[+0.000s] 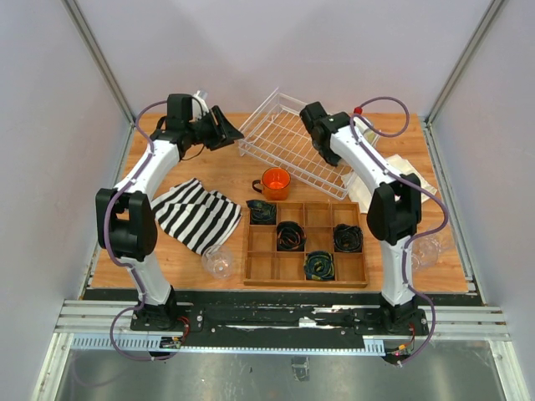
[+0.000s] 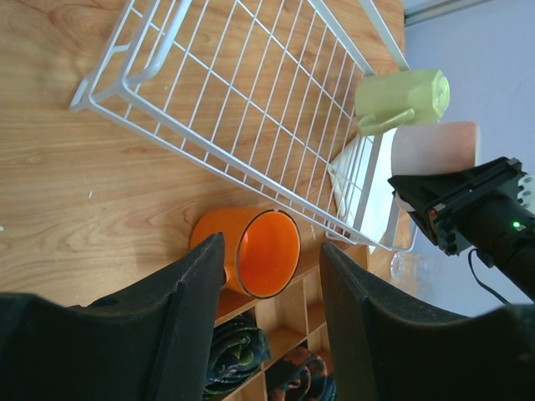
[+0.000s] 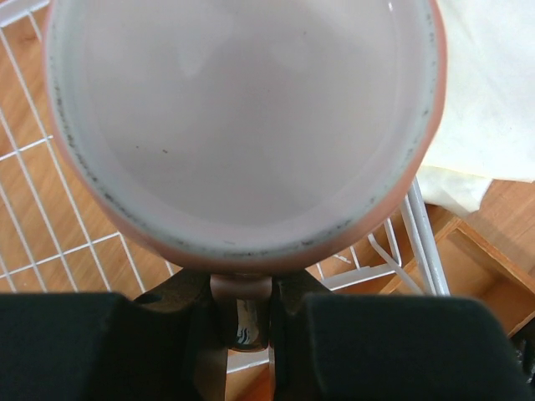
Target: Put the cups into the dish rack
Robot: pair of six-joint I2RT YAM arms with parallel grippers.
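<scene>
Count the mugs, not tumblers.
3: orange mug on the table beside the dish rack; yellow-green mug at the rack's edge; pink mug in the right pincer. More may be hidden.

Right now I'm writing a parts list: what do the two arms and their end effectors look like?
The left arm and right arm have white links with black joints, and a purple-grey cable loops along each. The left end effector and right end effector carry broad matte black fingers; a green light glows on the right one's body.
</scene>
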